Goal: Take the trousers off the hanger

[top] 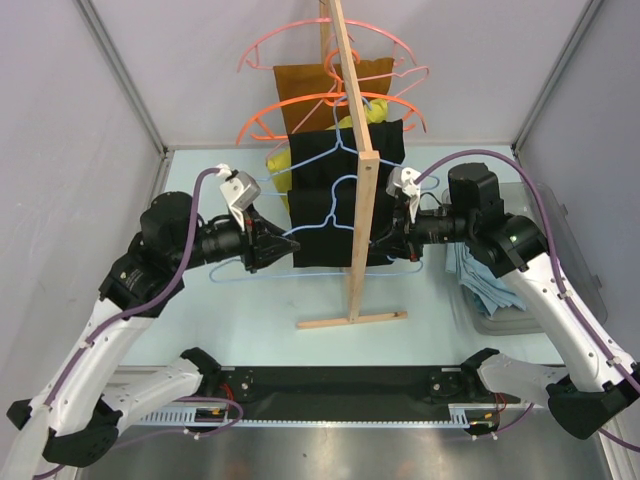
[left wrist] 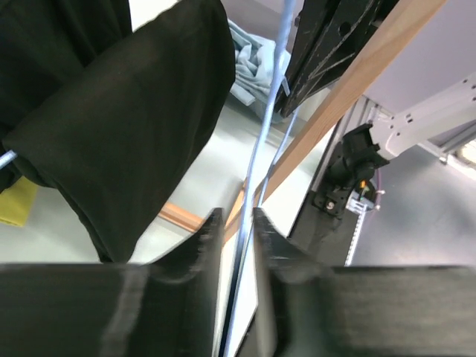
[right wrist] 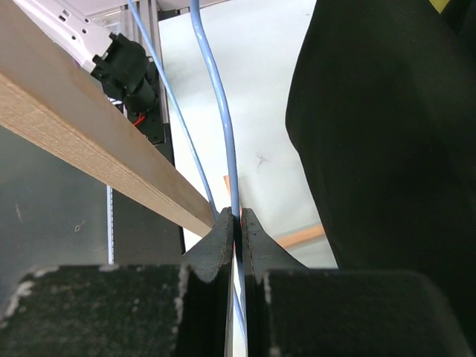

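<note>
The hanger (top: pixel 325 225), a thin light-blue wire one, hangs on the wooden rack in front of black garments. My left gripper (top: pixel 292 243) is at its left shoulder. In the left wrist view the wire (left wrist: pixel 268 111) runs between the jaws of my left gripper (left wrist: pixel 238 214), which stand narrowly apart, a slim gap on each side. My right gripper (top: pixel 398 232) is at the hanger's right side. In the right wrist view my right gripper (right wrist: pixel 238 213) is shut on the wire (right wrist: pixel 223 126). The sky-blue trousers (top: pixel 485 280) lie crumpled in the bin at the right and also show in the left wrist view (left wrist: pixel 249 63).
The rack's wooden post (top: pixel 355 150) rises between the arms from a base bar (top: pixel 350 320). Black garments (top: pixel 320 190), a brown garment (top: pixel 310 95), yellow cloth (top: pixel 280 160), orange hangers (top: pixel 300 110) and pink hangers (top: pixel 320 35) hang along it. A clear bin (top: pixel 570 250) stands right.
</note>
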